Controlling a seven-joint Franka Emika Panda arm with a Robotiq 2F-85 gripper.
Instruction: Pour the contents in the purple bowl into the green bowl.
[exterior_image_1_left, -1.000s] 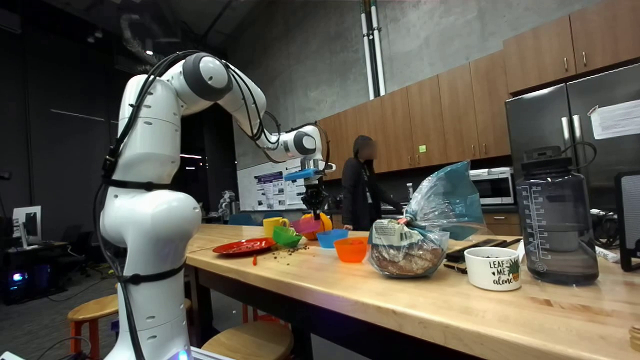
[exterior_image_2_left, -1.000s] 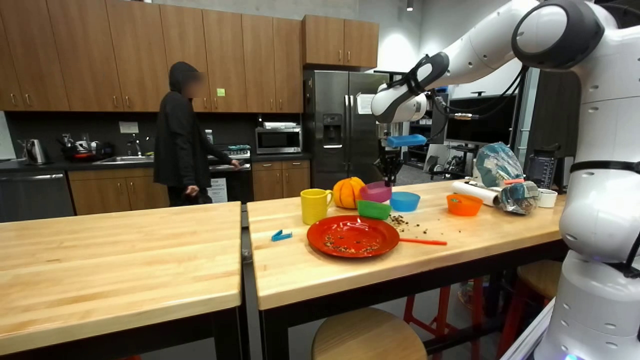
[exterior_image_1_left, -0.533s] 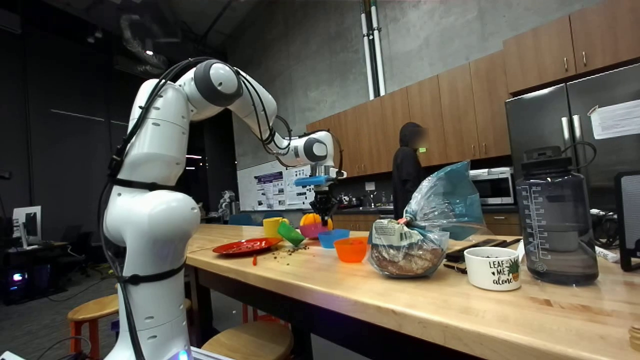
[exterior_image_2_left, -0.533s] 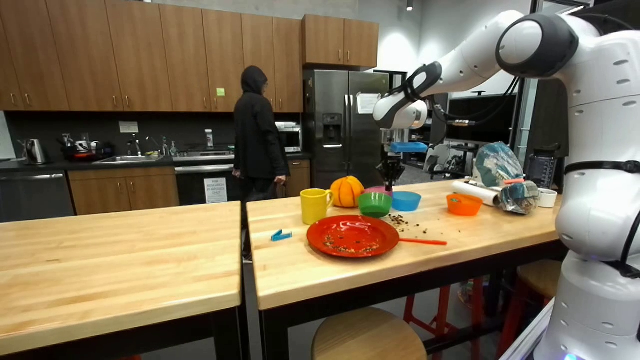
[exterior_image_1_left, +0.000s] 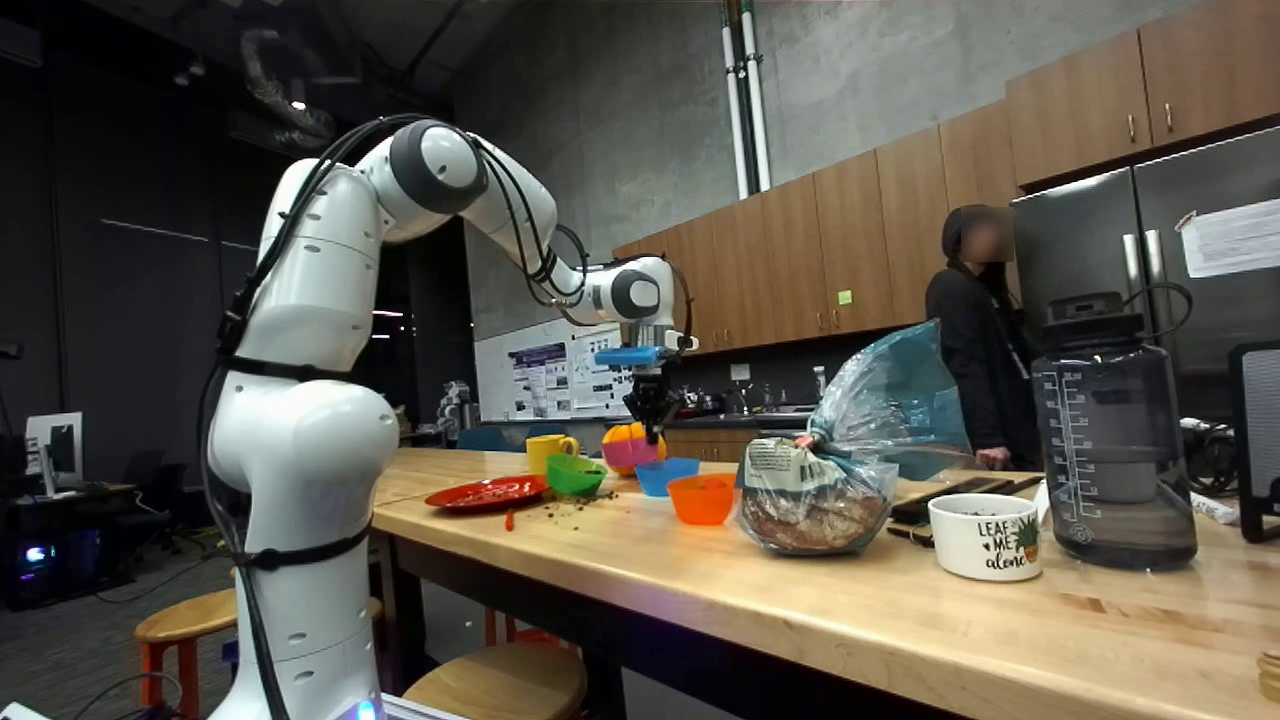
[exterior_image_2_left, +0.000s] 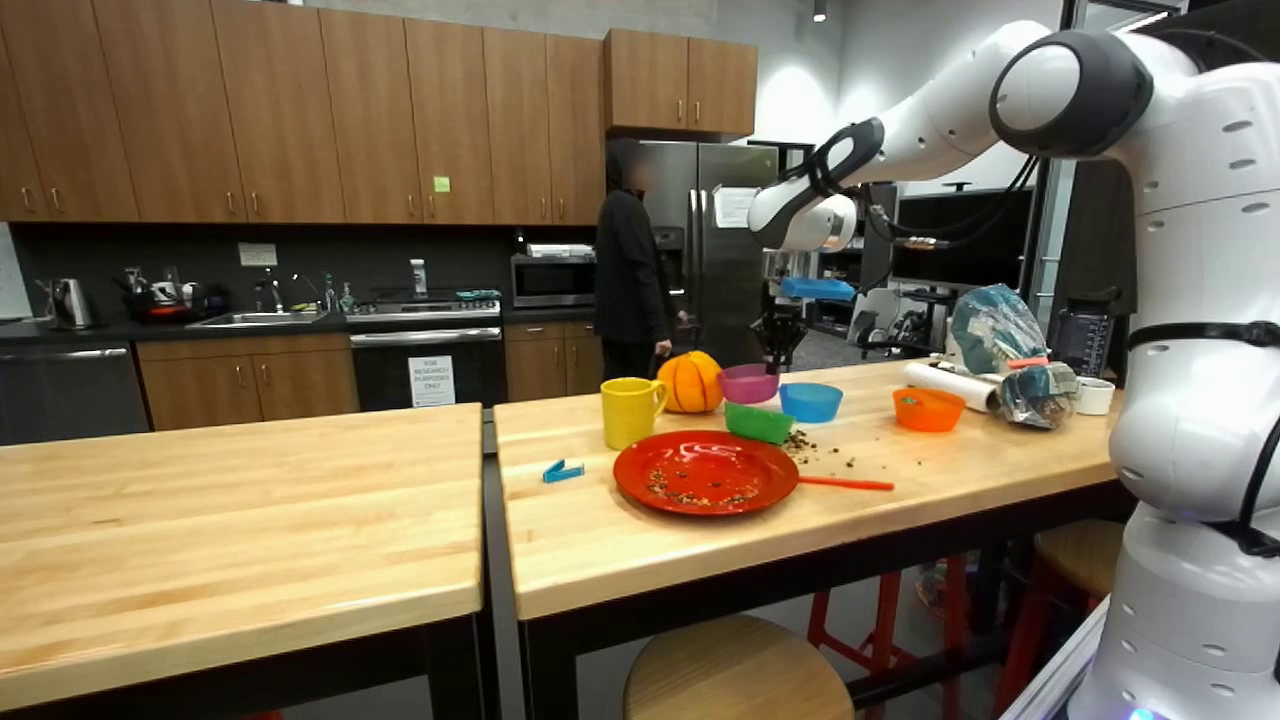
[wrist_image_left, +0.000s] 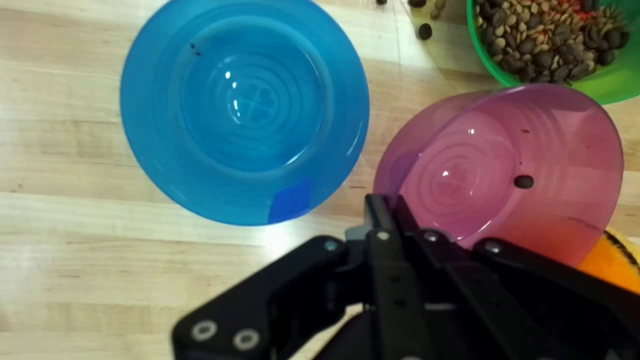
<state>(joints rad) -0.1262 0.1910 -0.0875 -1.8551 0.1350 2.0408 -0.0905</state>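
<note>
My gripper (wrist_image_left: 387, 200) is shut on the near rim of the purple bowl (wrist_image_left: 455, 175). The bowl hangs tilted, with one dark bean and a few specks inside. In both exterior views the purple bowl (exterior_image_1_left: 626, 452) (exterior_image_2_left: 748, 384) is beside the orange pumpkin, with my gripper (exterior_image_1_left: 652, 437) (exterior_image_2_left: 772, 366) at its rim. The green bowl (exterior_image_1_left: 576, 477) stands next to it, slightly tilted in an exterior view (exterior_image_2_left: 758, 423). In the wrist view the green bowl (wrist_image_left: 612, 91) is at the upper right, holding beans and seeds. Its near edge meets or lies just behind the purple rim.
A blue bowl (wrist_image_left: 250, 105) is close on the gripper's other side. The pumpkin (exterior_image_2_left: 692, 382), yellow mug (exterior_image_2_left: 628, 414) and red plate (exterior_image_2_left: 640, 472) surround the bowls. An orange bowl (exterior_image_1_left: 702, 500) and bagged bread (exterior_image_1_left: 815, 505) stand farther along. Spilled beans (exterior_image_2_left: 797, 441) lie by the green bowl.
The purple bowl moved away from over the green bowl and down, then rose slightly. The green bowl tipped steeply half a second ago and is now more level. A person walked toward the fridge.
</note>
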